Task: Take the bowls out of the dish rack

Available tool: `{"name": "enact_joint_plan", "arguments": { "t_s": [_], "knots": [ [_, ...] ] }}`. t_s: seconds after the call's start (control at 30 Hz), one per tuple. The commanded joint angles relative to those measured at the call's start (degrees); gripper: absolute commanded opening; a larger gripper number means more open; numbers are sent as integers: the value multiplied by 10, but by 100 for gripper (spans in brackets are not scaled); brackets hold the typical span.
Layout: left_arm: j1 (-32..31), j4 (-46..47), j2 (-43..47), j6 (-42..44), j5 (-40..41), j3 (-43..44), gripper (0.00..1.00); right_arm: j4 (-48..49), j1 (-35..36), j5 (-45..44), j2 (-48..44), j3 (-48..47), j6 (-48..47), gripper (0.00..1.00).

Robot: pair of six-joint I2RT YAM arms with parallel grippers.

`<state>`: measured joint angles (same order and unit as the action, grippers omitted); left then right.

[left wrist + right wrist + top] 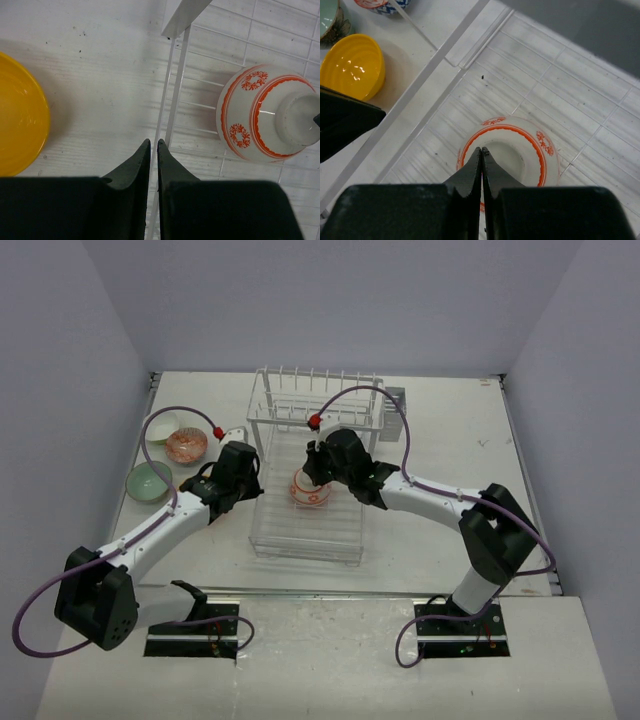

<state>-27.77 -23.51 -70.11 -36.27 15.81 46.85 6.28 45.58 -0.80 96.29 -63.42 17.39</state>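
Your right hand has its fingers pressed together with nothing between them, the tips hanging right over the foot ring of the white bowl with orange-red pattern; whether they touch it cannot be told. That bowl sits upside down, foot up, on the lower tray of the dish rack. Your left hand is pressed together too, holding nothing, poised above the tray's left edge wire, near the bowl but apart from it. On the desk just left of the rack stands the orange-yellow bowl, upright. Farther left sit the mint green bowl, a patterned bowl and a pale bowl behind it.
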Motion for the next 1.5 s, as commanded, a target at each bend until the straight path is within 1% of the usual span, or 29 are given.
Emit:
{"name": "enact_joint_plan", "arguments": {
  "t_s": [0.0, 0.17, 0.33, 0.43, 0.7, 0.77, 1.17, 1.47],
  "knots": [
    [-3, 7, -8, 5, -1, 22, 10, -1, 20, 20, 14, 5, 3, 0],
    [-3, 14, -8, 5, -5, 13, 10, 14, 21, 9, 3, 37, 5, 0],
    [-3, 23, -13, 1, -20, 3, 9, 7, 22, -9, -6, 44, -1, 0],
    [-3, 26, -14, -1, -28, -1, 7, 10, 21, -8, -8, 50, 0, 0],
    [-3, 32, -13, -6, -41, -8, 7, 14, 23, 9, 6, 54, 15, 0],
    [-3, 34, -13, -7, -45, -10, 8, 14, 26, 23, 11, 52, 17, 0],
    [-3, 35, 5, -11, -55, -14, 9, 6, 72, 20, 35, 26, 20, 0],
    [-4, 36, 8, -17, -55, -23, 9, -4, 95, 45, 55, -3, 20, 0]
  ]
}}
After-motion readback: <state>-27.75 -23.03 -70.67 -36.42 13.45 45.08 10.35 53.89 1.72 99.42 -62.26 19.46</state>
